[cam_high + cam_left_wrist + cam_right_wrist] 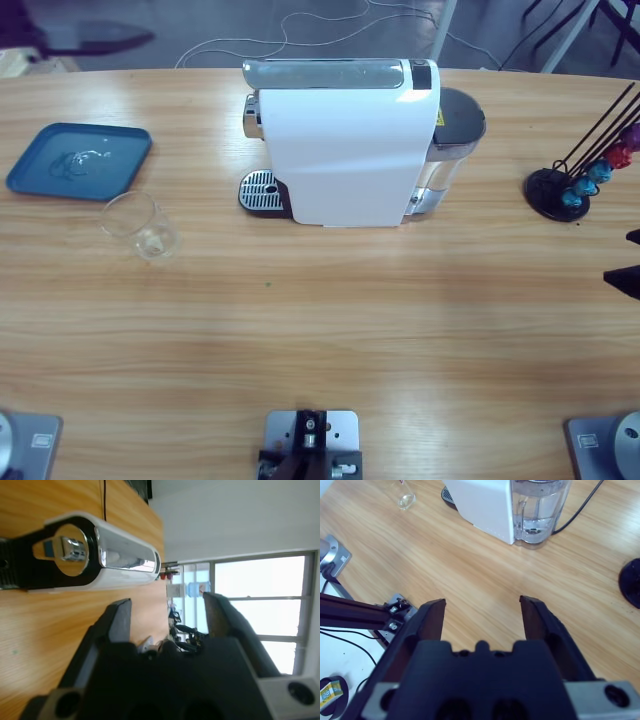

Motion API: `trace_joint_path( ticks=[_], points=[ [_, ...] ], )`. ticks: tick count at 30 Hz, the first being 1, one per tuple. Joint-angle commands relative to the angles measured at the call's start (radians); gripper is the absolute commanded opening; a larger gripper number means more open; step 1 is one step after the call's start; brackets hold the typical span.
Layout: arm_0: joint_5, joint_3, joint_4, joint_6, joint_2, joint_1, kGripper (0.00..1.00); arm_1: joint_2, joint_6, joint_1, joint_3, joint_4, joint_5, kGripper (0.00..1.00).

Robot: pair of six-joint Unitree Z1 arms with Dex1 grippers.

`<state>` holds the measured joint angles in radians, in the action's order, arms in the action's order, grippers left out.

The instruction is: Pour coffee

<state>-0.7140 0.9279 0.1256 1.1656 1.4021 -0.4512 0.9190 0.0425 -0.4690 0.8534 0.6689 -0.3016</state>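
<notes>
A white coffee machine [345, 150] stands at the middle back of the table, its drip tray [262, 190] on its left and its water tank [455, 130] on its right. An empty clear glass [140, 226] stands to the left of the machine, apart from the drip tray. No coffee shows in any view. My left gripper [167, 605] is open and empty, looking along the table at the machine's chrome spout [75, 550]. My right gripper [482, 602] is open and empty above bare wood, facing the tank [537, 510]. Its black tips [622, 278] show at the right edge.
A blue tray [78, 158] lies at the far left, behind the glass. A black capsule stand [575, 185] with coloured capsules is at the right, near the right gripper. A cable [580, 507] runs from behind the tank.
</notes>
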Motion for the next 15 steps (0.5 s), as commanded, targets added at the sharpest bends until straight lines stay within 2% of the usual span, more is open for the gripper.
trace_joint_path(
  ticks=[1, 6, 15],
  points=[
    [-0.122, -0.041, 0.181, 0.082, 0.207, -0.001, 0.605, -0.032, 0.008, -0.023, -0.021, 0.011, 0.015, 0.642],
    [-0.124, -0.106, 0.208, 0.074, 0.224, 0.007, 0.605, -0.042, 0.008, -0.028, -0.021, 0.011, 0.015, 0.642],
    [-0.113, -0.11, 0.275, 0.077, 0.276, 0.032, 0.605, -0.048, 0.008, -0.038, -0.02, 0.014, 0.014, 0.642]
  ],
)
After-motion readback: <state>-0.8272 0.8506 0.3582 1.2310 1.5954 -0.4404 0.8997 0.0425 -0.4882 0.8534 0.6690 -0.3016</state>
